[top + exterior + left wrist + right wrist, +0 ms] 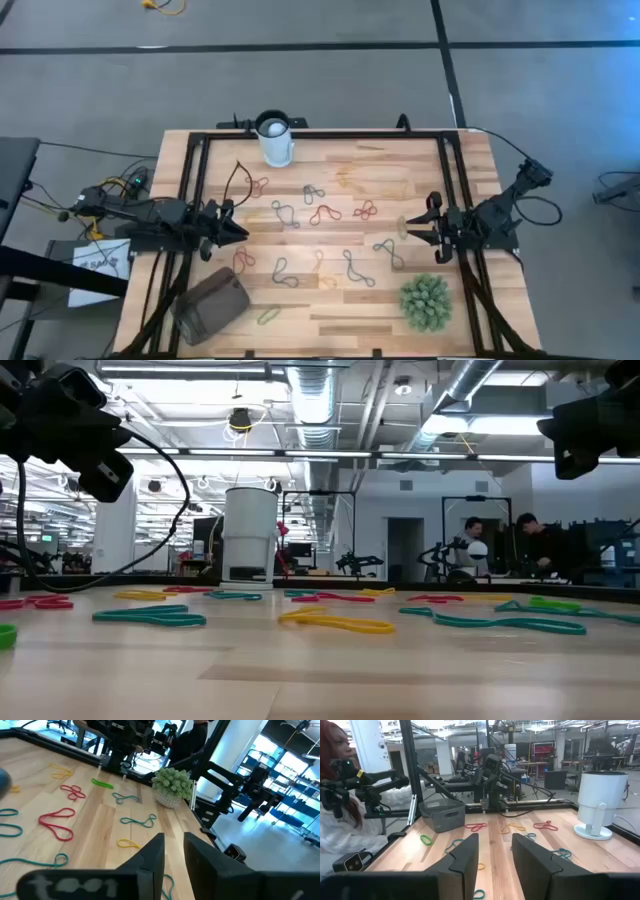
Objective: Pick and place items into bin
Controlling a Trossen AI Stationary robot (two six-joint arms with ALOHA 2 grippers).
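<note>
While both arms hover, high view: bands (325, 213) lie scattered mid-tabletop; bin (212, 304) at the near-left corner. Left pincer (236, 231) near the left edge, right pincer (408, 229) toward the right edge. Left wrist: jaws slightly spread, empty. Right wrist: jaws spread, empty. Bands likely light, floppy; pinch one loop strand.

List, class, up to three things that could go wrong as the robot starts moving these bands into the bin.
1. The bands are thin, flat and scattered; the right tool, empty and open, may close on nothing.
2. Some bands lie close together, so one grab could lift two.
3. The plant ball beside the right arm and the white cup at the far edge could get knocked. The bin sits nearer the left tool.
</note>
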